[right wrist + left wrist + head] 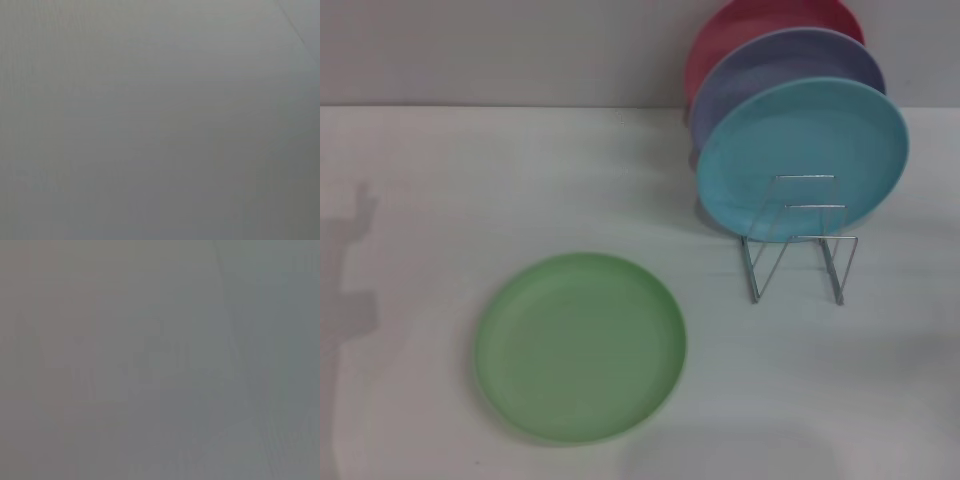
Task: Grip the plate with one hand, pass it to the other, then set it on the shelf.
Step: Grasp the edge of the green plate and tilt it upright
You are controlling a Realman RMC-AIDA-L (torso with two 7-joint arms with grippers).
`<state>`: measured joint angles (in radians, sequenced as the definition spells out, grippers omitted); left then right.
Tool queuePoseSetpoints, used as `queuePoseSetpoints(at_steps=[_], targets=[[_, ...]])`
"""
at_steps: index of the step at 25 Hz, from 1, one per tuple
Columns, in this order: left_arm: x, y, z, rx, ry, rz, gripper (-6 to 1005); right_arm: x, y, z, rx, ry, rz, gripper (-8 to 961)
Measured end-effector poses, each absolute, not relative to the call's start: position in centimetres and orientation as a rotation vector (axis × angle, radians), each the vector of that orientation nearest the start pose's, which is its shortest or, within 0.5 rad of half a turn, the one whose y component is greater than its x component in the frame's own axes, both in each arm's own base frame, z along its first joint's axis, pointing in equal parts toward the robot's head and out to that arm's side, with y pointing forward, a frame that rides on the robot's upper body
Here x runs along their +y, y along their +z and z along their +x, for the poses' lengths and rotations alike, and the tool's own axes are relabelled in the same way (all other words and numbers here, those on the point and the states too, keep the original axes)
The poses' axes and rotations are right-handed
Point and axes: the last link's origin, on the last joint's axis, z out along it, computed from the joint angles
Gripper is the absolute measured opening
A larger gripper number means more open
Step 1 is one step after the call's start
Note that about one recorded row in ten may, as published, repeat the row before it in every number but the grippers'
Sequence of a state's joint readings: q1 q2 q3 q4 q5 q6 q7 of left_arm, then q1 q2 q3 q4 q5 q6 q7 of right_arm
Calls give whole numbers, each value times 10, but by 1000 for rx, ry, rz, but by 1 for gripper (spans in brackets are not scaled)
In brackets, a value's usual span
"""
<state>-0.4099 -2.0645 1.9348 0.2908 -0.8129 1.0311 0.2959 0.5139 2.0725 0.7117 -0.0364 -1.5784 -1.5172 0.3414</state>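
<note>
The light green plate point(580, 345) lies flat on the white table point(470, 180), in the near middle-left of the head view. The silver wire shelf point(800, 255) stands at the right, behind and to the right of the plate. Its front loops are bare. A cyan plate point(800, 150), a purple plate point(790, 65) and a red plate point(740, 25) stand upright in its back slots. Neither gripper shows in any view. Both wrist views show only plain grey.
The table's far edge meets a grey wall point(520, 50). A shadow of an arm falls on the table's left edge point(355, 260). Open table surface lies left of and in front of the shelf.
</note>
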Motion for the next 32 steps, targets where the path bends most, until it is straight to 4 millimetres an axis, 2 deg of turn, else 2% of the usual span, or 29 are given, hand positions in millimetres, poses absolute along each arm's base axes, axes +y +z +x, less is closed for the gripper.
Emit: queuePoseSetpoints(at_steps=[12, 19, 22, 23, 25, 28, 29, 32], targets=[[354, 21, -341, -347, -287, -1406, 863, 319, 99, 352, 446, 943, -940, 741], [374, 21, -339, -564, -309, -1416, 863, 321, 102, 350, 438, 947, -941, 741], [387, 24, -325, -719, -363, -1457, 863, 321, 102, 350, 434, 948, -940, 741], [395, 27, -311, -798, -396, -1502, 864, 320, 103, 349, 428, 951, -939, 741], [398, 29, -304, -823, -412, -1524, 864, 320, 103, 349, 426, 951, -939, 740], [407, 37, -273, -912, -448, -1644, 860, 321, 103, 349, 424, 953, -939, 740], [407, 37, -273, -912, -448, -1644, 857, 321, 103, 349, 424, 953, -939, 740], [408, 46, -257, -984, -441, -1737, 851, 321, 103, 348, 424, 954, -939, 740]])
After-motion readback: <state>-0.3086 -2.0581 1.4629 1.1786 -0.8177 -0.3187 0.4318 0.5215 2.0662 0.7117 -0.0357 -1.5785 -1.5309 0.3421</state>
